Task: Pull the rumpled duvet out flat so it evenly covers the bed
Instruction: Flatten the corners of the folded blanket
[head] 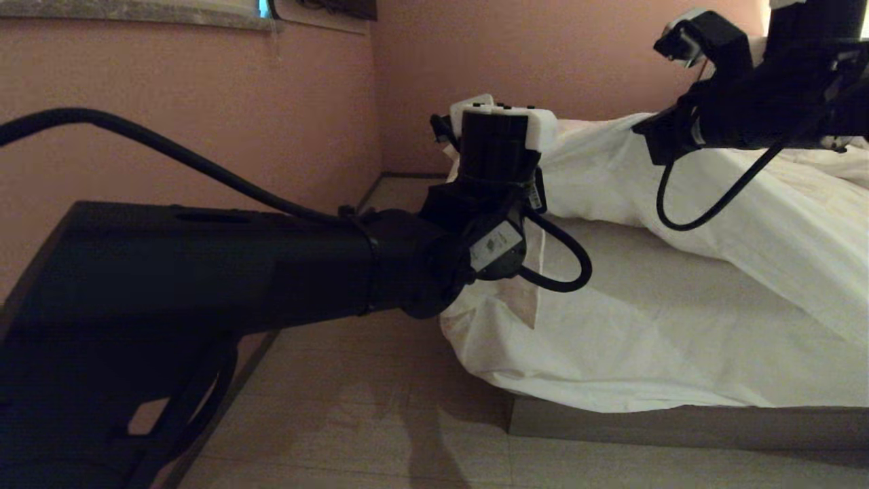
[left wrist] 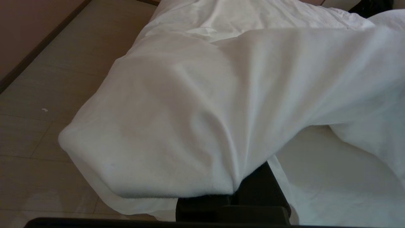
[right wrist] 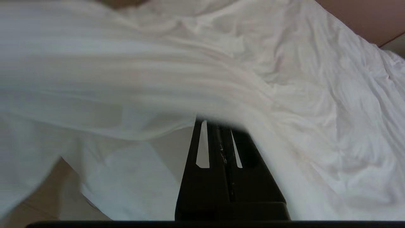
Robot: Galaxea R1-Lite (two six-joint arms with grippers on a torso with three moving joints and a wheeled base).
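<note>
The white duvet hangs lifted over the bed's right part, its edge running between my two grippers. My left gripper is at the bed's near left corner, shut on the duvet's thick hem, which drapes over and hides the fingertips. In the head view the left gripper sits behind its wrist. My right gripper is raised at the upper right. Its fingers are pressed together with their tips buried in a fold of the duvet. Bare white sheet shows below the lifted edge.
A pink wall stands to the left and behind, with a strip of tiled floor between it and the bed. My left arm and its cable fill the left of the head view. The bed's grey-beige base runs along the lower right.
</note>
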